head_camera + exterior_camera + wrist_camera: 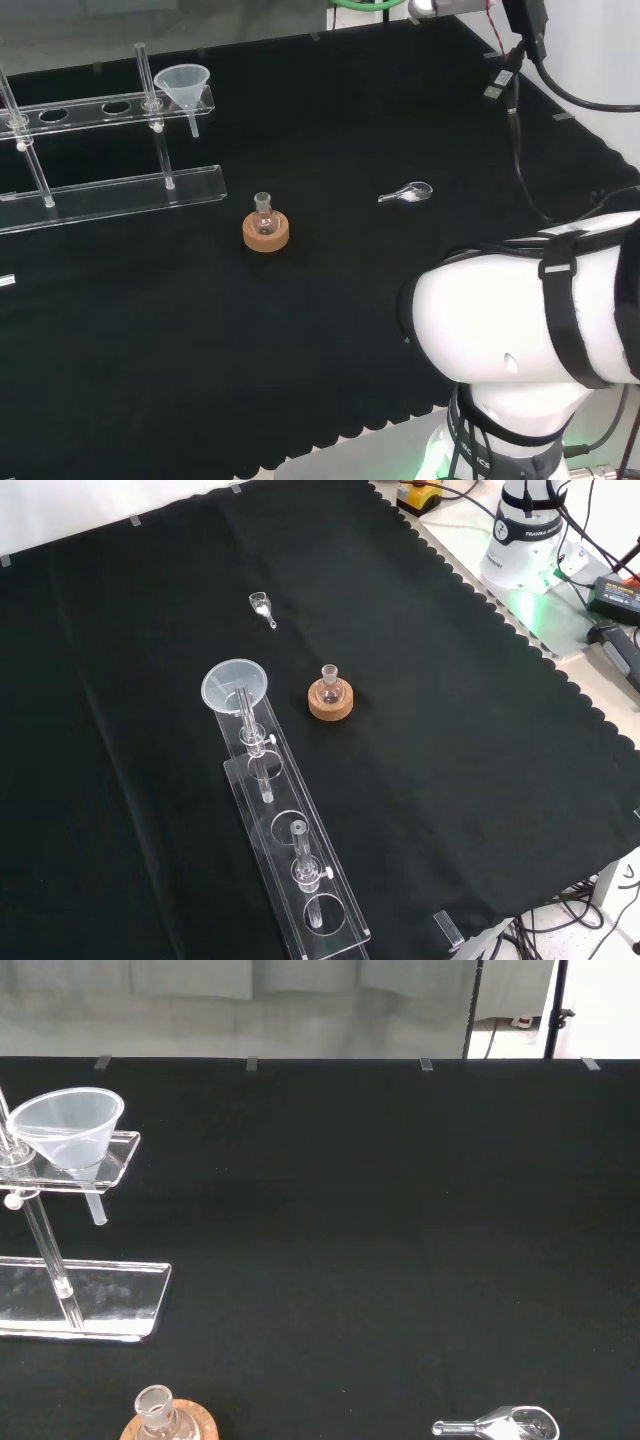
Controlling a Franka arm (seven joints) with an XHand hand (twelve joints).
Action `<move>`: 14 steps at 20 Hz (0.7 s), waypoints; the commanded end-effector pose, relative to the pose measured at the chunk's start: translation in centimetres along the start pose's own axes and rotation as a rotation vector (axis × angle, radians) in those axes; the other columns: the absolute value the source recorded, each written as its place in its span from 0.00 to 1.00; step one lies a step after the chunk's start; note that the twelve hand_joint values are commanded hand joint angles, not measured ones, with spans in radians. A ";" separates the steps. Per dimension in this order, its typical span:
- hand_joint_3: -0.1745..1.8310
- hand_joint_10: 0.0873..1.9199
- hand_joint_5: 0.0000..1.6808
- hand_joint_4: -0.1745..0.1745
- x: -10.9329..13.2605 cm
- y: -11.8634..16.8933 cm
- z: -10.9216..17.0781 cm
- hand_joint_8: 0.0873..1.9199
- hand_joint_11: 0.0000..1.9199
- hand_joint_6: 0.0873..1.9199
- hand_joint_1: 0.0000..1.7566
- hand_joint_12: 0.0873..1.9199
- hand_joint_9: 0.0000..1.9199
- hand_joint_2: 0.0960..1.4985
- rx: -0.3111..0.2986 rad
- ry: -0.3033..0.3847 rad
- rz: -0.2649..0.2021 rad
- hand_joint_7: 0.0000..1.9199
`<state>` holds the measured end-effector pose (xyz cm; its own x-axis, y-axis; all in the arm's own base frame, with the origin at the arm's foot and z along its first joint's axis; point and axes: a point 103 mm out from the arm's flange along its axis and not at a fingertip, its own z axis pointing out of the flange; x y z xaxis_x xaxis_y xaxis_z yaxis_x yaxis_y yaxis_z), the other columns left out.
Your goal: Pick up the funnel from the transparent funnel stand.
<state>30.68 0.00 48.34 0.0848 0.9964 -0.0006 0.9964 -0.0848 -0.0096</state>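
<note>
Black cloth (330, 330) covers the bench, scalloped along its near edge in the head view, with small clear clips along the far edge. Clear funnel (184, 85) (235, 683) (68, 1128) sits in the end hole of the transparent funnel stand (110, 190) (290, 865) (85, 1300), cone mouth up, stem hanging down through the upper shelf, not reaching the base plate. Stand is in the far left corner region of the cloth in the head view, two shelves joined by upright clear rods; other holes in the upper shelf look empty. In the front view the stand runs from mid-cloth toward the bottom edge, funnel at its upper end.

Small round glass flask (263, 210) (329, 683) (155, 1410) stands upright on a cork ring (266, 233) (331, 702), near the stand's funnel end, apart from it, roughly mid-cloth. Small clear scoop (408, 192) (262, 607) (500, 1425) lies flat on the cloth, well apart from the flask, toward the right in the head view.

White arm link (530, 320) with black straps sits at the head view's lower right, over the cloth's near edge. Cannot tell the hand's state. Funnel untouched, still on the stand.
</note>
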 end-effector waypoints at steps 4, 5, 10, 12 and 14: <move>0.29 0.13 0.00 0.75 0.1 0.1 -0.7 0.00 0.00 0.00 0.00 0.47 0.00 0.43 -0.015 0.011 -0.013 0.00; 0.29 0.13 0.00 0.75 0.1 0.2 -1.0 0.00 0.00 0.00 0.00 0.47 0.00 0.43 -0.024 0.030 -0.020 0.00; 0.28 0.12 0.00 0.75 0.1 1.1 -1.1 0.00 0.00 0.00 0.00 0.47 0.00 0.44 -0.097 0.118 -0.060 0.00; 0.26 0.10 0.00 0.75 0.8 2.2 -0.4 0.00 0.00 0.00 0.00 0.46 0.00 0.45 -0.141 0.140 -0.078 0.00; 0.24 0.07 0.00 0.75 2.3 3.5 0.5 0.00 0.00 0.00 0.00 0.44 0.00 0.46 -0.190 0.134 -0.113 0.00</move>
<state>31.67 -0.23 49.13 0.0444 0.9955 0.0842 0.9968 -0.0498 0.0627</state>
